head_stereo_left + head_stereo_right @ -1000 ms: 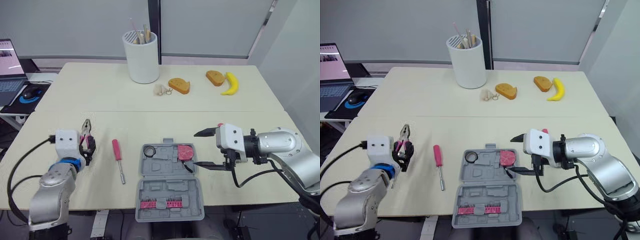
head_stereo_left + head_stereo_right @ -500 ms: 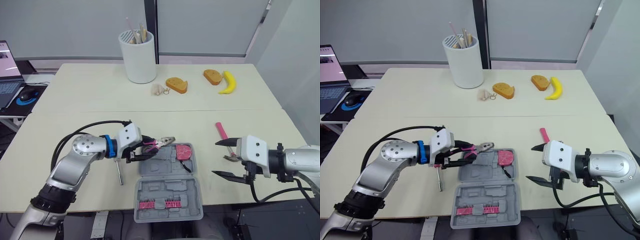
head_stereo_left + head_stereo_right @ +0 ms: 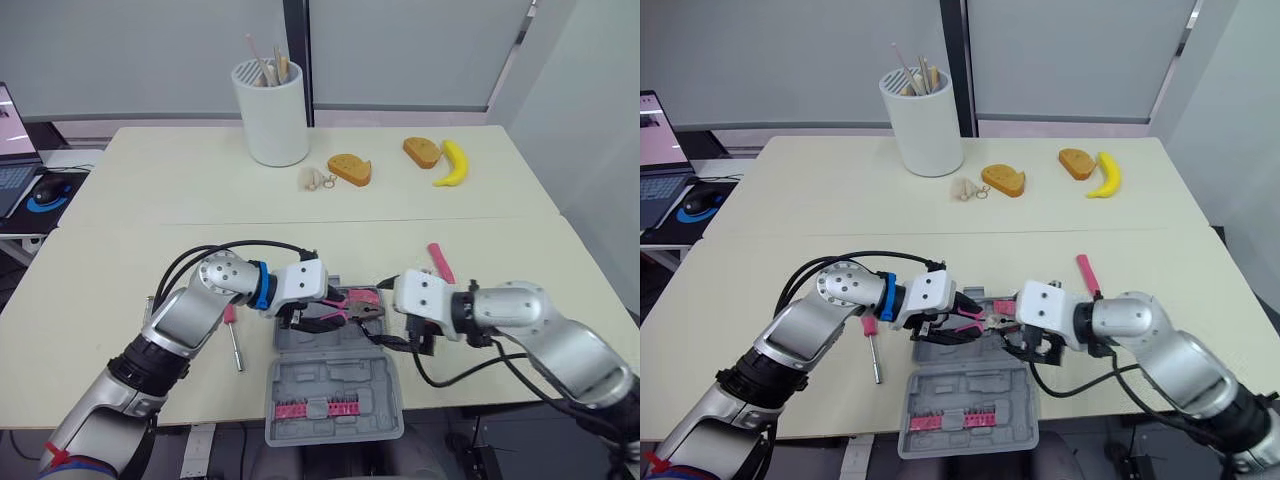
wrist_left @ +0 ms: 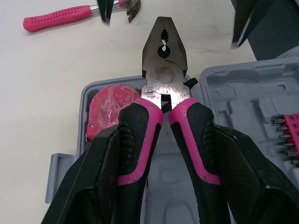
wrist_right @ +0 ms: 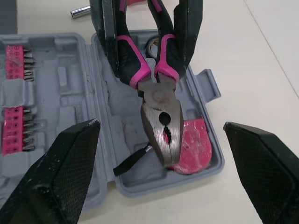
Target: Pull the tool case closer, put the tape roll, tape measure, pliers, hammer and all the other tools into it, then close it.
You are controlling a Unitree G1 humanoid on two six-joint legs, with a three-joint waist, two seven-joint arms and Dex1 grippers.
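The left gripper (image 4: 166, 116) has its jaws closed on the pink and black handles of the pliers (image 4: 163, 70). It holds them over the back half of the open tool case (image 3: 335, 378), with the metal nose pointing toward the right gripper (image 5: 161, 123). The right jaws are spread wide and grip nothing. They hang just beside the case's right edge, one finger on either side of the pliers' nose without touching it.

The case lies flat on the near part of the desk (image 3: 200, 190), lid open. The red tape measure (image 5: 194, 142) sits in the back right compartment, just under the pliers' nose. A dark ring that looks like the tape roll (image 5: 153, 45) shows partly behind the handles, in the back left compartment. A row of pink-mounted bits (image 3: 320, 408) lies in the front half.

The hammer (image 4: 56, 18), with its pink handle, lies on the desk to the right of the case, beyond the right gripper. The screwdriver (image 3: 869, 327) lies on the desk left of the case, partly under the left arm.

A white cup (image 3: 272, 115) of sticks and a banana (image 3: 450, 163) stand well apart at the far side.
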